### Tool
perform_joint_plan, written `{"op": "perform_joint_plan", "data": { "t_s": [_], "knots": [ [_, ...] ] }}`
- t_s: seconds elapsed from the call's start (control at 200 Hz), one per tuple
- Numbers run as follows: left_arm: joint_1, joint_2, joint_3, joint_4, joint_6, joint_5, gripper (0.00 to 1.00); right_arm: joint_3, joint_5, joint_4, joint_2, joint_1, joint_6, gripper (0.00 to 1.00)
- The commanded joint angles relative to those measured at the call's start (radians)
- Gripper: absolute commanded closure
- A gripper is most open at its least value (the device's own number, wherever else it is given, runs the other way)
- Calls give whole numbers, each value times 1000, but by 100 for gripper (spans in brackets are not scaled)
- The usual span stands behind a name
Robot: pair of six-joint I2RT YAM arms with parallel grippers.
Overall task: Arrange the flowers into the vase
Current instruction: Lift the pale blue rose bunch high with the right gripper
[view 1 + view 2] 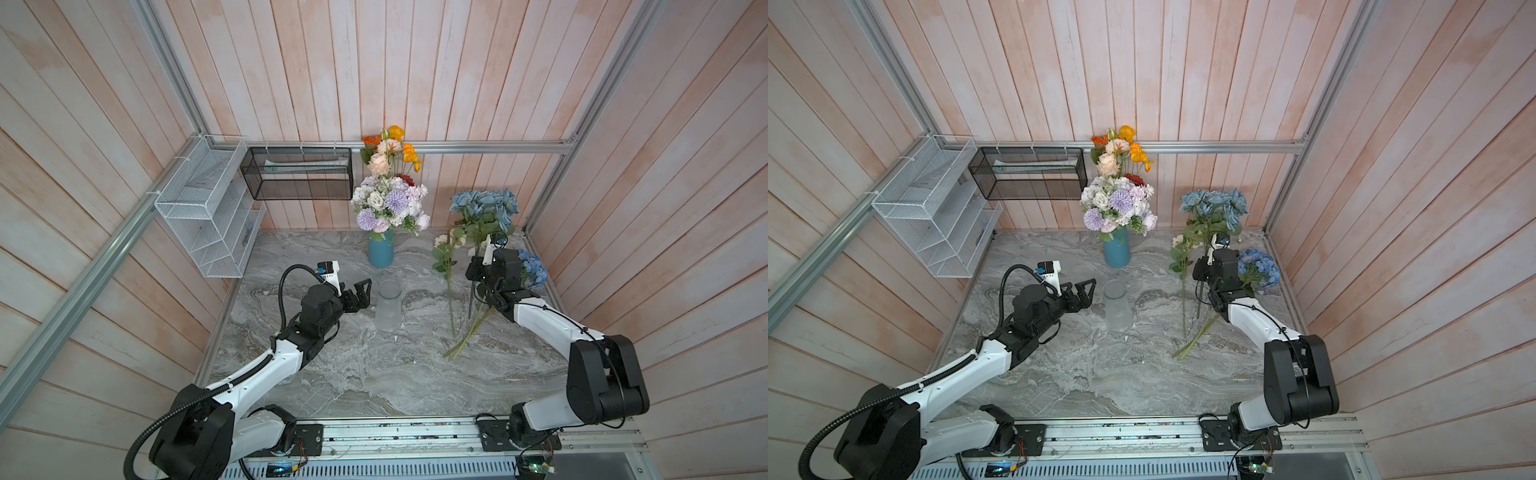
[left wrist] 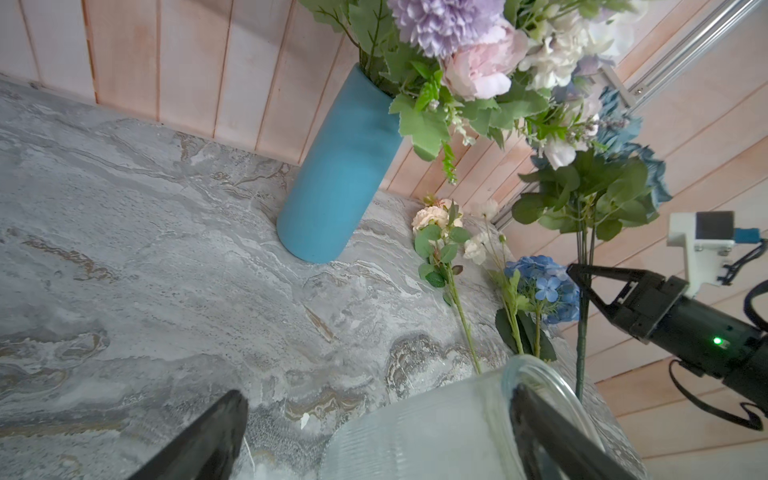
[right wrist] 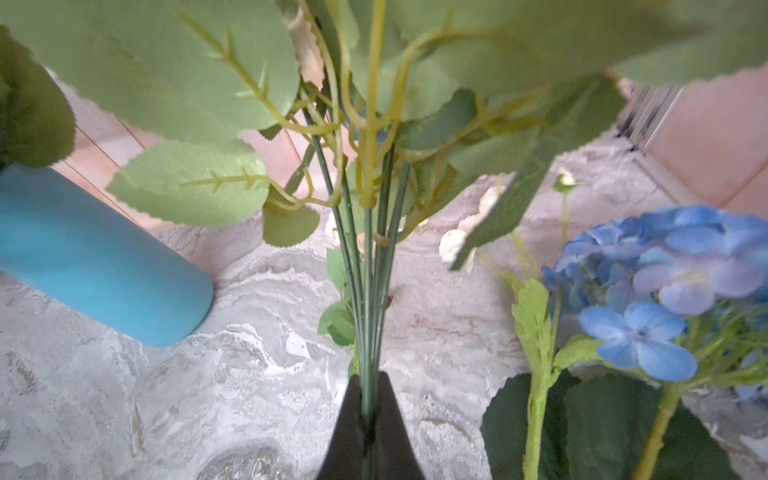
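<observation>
A clear glass vase (image 1: 388, 305) (image 1: 1117, 305) (image 2: 436, 424) stands mid-table. My left gripper (image 1: 362, 296) (image 1: 1087, 294) is open just left of the vase, level with its rim, holding nothing. My right gripper (image 1: 473, 277) (image 3: 369, 399) is shut on the dark stems (image 3: 370, 291) of a blue flower bunch (image 1: 484, 205) (image 1: 1214, 203), held upright above the table's right side. Loose flowers lie on the table under it: a peach-headed stem (image 1: 446, 257) (image 2: 436, 216) and a blue hydrangea (image 1: 532, 266) (image 3: 665, 282).
A blue vase (image 1: 381, 249) (image 2: 340, 166) holding a full mixed bouquet (image 1: 390, 199) stands at the back centre. A white wire rack (image 1: 208, 208) and a black mesh basket (image 1: 299, 174) hang on the back-left walls. Loose stem ends (image 1: 461, 345) reach toward the table's middle.
</observation>
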Motion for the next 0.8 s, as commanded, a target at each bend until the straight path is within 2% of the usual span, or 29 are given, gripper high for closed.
{"op": "perform_joint_plan", "data": {
  "t_s": [0.0, 0.095, 0.3, 0.47, 0.795],
  "knots": [
    [4, 5, 36, 14, 22, 40, 0, -1, 60, 137, -43, -2, -63, 100],
    [4, 3, 38, 14, 29, 45, 0, 20, 52, 153, -70, -1, -89, 100],
    [3, -4, 39, 9, 48, 47, 0, 62, -43, 162, -168, 27, -136, 100],
    [33, -17, 28, 28, 42, 63, 0, 116, -50, 141, -244, 138, -250, 100],
    [148, -48, -29, 93, -64, 177, 0, 260, -149, 207, -243, 344, -325, 100]
  ]
}}
